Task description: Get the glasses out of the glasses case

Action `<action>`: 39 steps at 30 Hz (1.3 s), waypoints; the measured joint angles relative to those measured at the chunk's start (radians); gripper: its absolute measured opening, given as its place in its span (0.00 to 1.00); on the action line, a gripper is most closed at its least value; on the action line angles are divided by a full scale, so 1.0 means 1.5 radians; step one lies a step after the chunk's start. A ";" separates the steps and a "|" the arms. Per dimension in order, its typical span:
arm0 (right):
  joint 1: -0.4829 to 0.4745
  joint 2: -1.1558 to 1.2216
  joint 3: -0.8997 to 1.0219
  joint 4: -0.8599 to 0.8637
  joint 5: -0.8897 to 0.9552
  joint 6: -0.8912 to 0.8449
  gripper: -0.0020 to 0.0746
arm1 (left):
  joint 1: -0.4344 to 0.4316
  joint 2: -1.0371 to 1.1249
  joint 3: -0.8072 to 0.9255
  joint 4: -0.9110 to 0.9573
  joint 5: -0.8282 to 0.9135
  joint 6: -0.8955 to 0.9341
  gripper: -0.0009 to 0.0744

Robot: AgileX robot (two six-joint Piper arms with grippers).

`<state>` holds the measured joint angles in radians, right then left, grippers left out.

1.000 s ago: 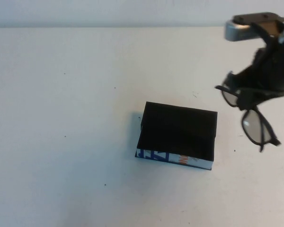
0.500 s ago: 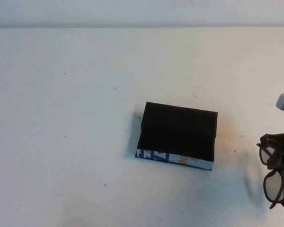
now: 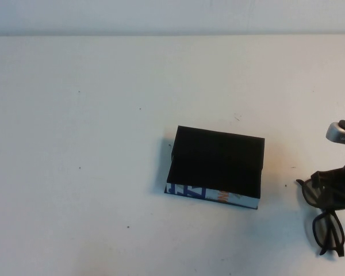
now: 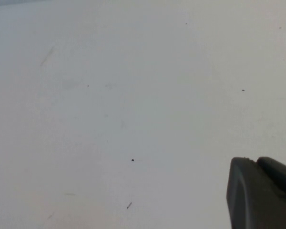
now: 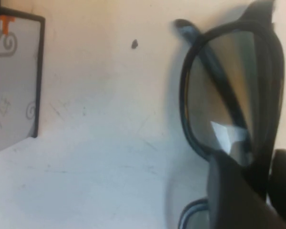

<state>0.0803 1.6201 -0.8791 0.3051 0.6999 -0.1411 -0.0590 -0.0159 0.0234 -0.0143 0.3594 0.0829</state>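
The glasses case (image 3: pixel 216 163), a shallow black box with a white printed front edge, lies in the middle of the table; its white edge also shows in the right wrist view (image 5: pixel 16 81). The black-framed glasses (image 3: pixel 326 227) lie on the table at the near right, to the right of the case and outside it. My right gripper (image 3: pixel 335 192) is opening around the glasses (image 5: pixel 224 90) at the bridge, its fingers (image 5: pixel 229 191) on either side of the frame. My left gripper (image 4: pixel 255 162) is shut and empty over bare table, out of the high view.
The white table (image 3: pixel 92 144) carries only small dark specks. The right arm's silver wrist part (image 3: pixel 339 132) shows at the right edge of the high view.
My right gripper has carried the glasses down from high at the back right to the table at the near right. The case has not moved.
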 joint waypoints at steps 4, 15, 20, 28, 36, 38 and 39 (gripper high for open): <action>0.000 -0.002 -0.023 0.000 0.036 -0.003 0.34 | 0.000 0.000 0.000 0.000 0.000 0.000 0.01; 0.000 -0.385 -0.018 0.006 0.063 -0.047 0.12 | 0.000 0.000 0.000 0.000 0.000 0.000 0.01; -0.001 -0.650 0.040 0.010 0.010 -0.049 0.02 | 0.000 0.000 0.000 0.000 0.000 0.000 0.01; -0.001 -0.952 0.137 -0.014 -0.034 -0.050 0.01 | 0.000 0.000 0.000 0.000 0.000 0.000 0.01; -0.001 -1.035 0.157 -0.034 0.038 -0.050 0.01 | 0.000 0.000 0.000 0.000 0.000 0.000 0.01; -0.001 -1.037 0.175 -0.034 0.016 -0.050 0.01 | 0.000 0.000 0.000 0.000 0.000 0.000 0.01; -0.001 -1.037 0.185 -0.034 -0.002 -0.055 0.01 | 0.000 0.000 0.000 0.000 0.000 0.000 0.01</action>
<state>0.0788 0.0644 -0.6019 0.2534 0.6967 -0.2240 -0.0590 -0.0159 0.0234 -0.0143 0.3594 0.0829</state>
